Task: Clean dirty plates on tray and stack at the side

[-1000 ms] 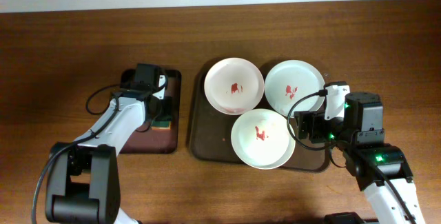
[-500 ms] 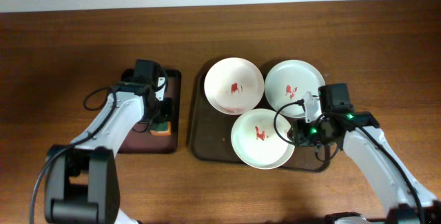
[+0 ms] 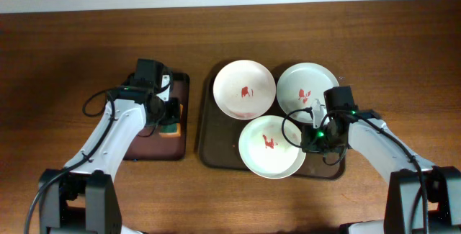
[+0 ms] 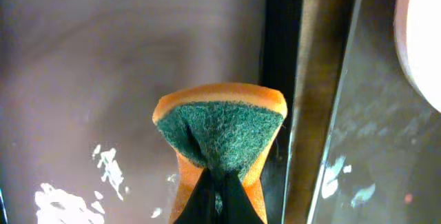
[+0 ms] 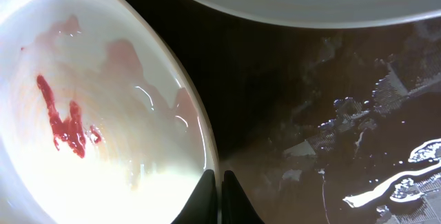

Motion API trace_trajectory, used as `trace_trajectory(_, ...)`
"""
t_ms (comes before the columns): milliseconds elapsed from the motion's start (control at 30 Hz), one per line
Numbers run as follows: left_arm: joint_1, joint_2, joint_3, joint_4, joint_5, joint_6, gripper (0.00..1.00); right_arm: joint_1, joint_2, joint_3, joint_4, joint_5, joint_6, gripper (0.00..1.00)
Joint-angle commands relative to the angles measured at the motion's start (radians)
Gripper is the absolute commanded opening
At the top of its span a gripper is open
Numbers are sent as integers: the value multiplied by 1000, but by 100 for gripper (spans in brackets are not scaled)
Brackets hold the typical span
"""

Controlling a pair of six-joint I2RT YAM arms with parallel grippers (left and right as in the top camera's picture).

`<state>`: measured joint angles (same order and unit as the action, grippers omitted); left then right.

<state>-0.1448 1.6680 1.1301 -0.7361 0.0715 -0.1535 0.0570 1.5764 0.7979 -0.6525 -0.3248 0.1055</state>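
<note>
Three white plates with red smears lie on the dark brown tray point(image 3: 216, 144): one at the back left point(image 3: 245, 90), one at the back right point(image 3: 306, 90), one at the front point(image 3: 270, 147). My right gripper point(image 3: 305, 139) is shut on the front plate's right rim. In the right wrist view its fingers point(image 5: 220, 193) pinch the rim of that plate point(image 5: 89, 114) over the tray point(image 5: 331, 100). My left gripper point(image 3: 166, 119) is shut on the green and orange sponge point(image 3: 170, 128). The left wrist view shows the sponge point(image 4: 220, 131) squeezed between the fingers point(image 4: 219, 200).
The sponge hangs over a small black tray point(image 3: 148, 147) with a reddish-brown inside point(image 4: 103, 79), left of the big tray. Bare wooden table point(image 3: 65, 61) lies to the far left, far right and front. A cable loops by my right wrist.
My right gripper has moved left to the front plate's rim and shut on it; the plate has slid slightly left. My left gripper has shut on the sponge.
</note>
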Motion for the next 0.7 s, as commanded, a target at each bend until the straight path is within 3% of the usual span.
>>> trace_trajectory(0, -3, -21, 20, 58, -82, -88, 0, 10, 6, 14, 2, -5, 9, 4)
trace_trajectory(133, -8, -121, 20, 174, -183, -168, 0, 10, 6, 14, 2, -5, 9, 4)
trace_trajectory(267, -15, -227, 20, 281, -279, -130, 0, 9, 6, 14, 2, -5, 8, 4)
trace_trajectory(667, -23, -247, 18, 297, -332, -129, 0, 9, 6, 14, 2, -5, 8, 4)
